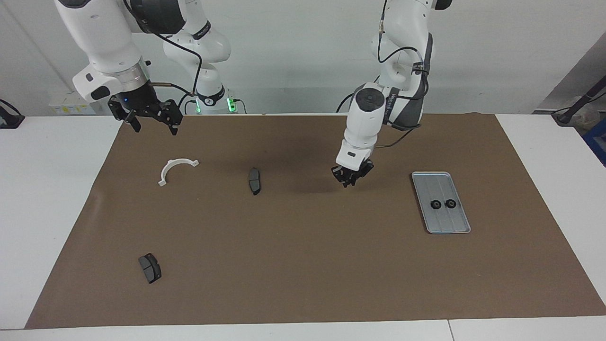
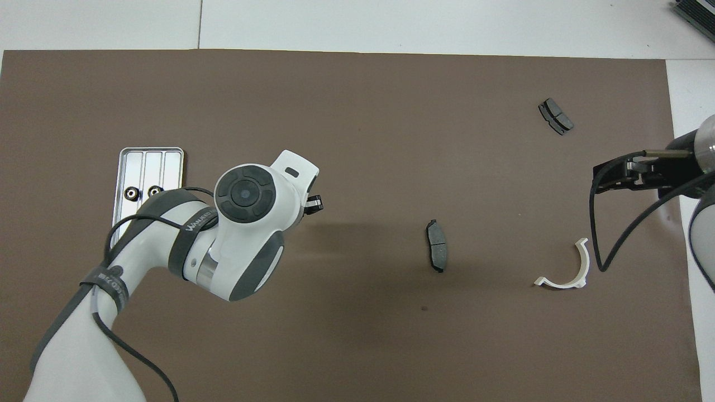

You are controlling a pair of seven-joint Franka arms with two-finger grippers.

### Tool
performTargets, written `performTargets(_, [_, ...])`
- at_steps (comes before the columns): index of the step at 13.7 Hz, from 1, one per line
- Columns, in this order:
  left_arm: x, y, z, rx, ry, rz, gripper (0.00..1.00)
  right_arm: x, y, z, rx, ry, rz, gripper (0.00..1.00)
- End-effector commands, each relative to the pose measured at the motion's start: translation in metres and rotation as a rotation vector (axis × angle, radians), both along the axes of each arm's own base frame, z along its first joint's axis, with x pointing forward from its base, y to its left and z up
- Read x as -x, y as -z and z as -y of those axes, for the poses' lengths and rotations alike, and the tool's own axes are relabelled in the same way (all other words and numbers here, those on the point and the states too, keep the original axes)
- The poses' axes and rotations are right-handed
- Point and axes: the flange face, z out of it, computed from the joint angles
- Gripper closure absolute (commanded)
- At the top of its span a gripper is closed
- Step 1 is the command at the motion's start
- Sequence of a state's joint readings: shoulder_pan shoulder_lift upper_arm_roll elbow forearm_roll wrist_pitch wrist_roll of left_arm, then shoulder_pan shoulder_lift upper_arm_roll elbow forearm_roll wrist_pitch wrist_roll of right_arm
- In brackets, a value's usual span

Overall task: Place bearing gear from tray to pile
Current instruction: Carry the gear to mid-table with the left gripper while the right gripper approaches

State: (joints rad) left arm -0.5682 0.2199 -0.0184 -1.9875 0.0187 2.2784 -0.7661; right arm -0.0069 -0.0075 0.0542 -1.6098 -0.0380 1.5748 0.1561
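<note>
The silver tray (image 1: pixel 442 225) (image 2: pixel 167 162) lies toward the left arm's end of the brown mat, with two dark bearing gears (image 1: pixel 435 204) (image 1: pixel 451 203) (image 2: pixel 132 193) side by side in it. My left gripper (image 1: pixel 349 181) (image 2: pixel 314 204) hangs partly open over bare mat between the tray and the pile; I cannot tell whether anything sits between its fingertips. The pile is a white half-ring bracket (image 1: pixel 166 169) (image 2: pixel 582 262) and two dark brake pads (image 1: pixel 254 180) (image 2: pixel 437 245) (image 1: pixel 150 268) (image 2: pixel 555 116). My right gripper (image 1: pixel 156 126) (image 2: pixel 600 181) waits open in the air beside the bracket.
A brown mat (image 1: pixel 303 265) covers most of the white table. The left arm's white body (image 2: pixel 246 223) hides part of the mat beside the tray in the overhead view. A black cable (image 2: pixel 597 245) hangs from the right arm near the bracket.
</note>
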Motion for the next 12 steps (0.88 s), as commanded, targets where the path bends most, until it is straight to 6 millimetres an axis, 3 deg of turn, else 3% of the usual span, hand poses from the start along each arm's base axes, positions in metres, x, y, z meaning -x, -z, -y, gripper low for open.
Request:
performTargets(1, [0.005,0.024,0.035,0.017,0.015,0.025,1.00,0.004,0.007,0.004,-0.005,0.023,0.029,0.00])
performTargets(2, [0.014,0.034,0.050,0.027,0.034,0.033,1.00,0.003,0.013,0.003,-0.005,0.021,0.034,0.00])
performTargets(4, [0.021,0.046,0.060,0.030,0.051,0.035,1.00,0.002,0.018,0.000,-0.006,0.017,0.048,0.00])
performTargets(6, [0.023,0.046,0.065,0.039,0.061,0.047,0.99,-0.001,0.026,-0.005,-0.009,0.017,0.059,0.00])
performTargets(7, [0.022,0.043,0.066,0.038,0.059,0.045,0.66,-0.003,0.032,-0.008,-0.009,0.021,0.065,0.00])
performTargets(8, [0.022,0.042,0.067,0.035,0.059,0.041,0.40,-0.006,0.037,-0.013,-0.011,0.011,0.070,0.00])
performTargets(10, [0.018,0.032,0.068,0.025,0.048,0.030,0.25,-0.016,0.054,-0.041,-0.017,0.000,0.075,0.00])
performTargets(12, [0.007,0.016,0.058,0.007,0.030,0.016,0.21,-0.023,0.070,-0.067,-0.023,-0.027,0.074,0.00])
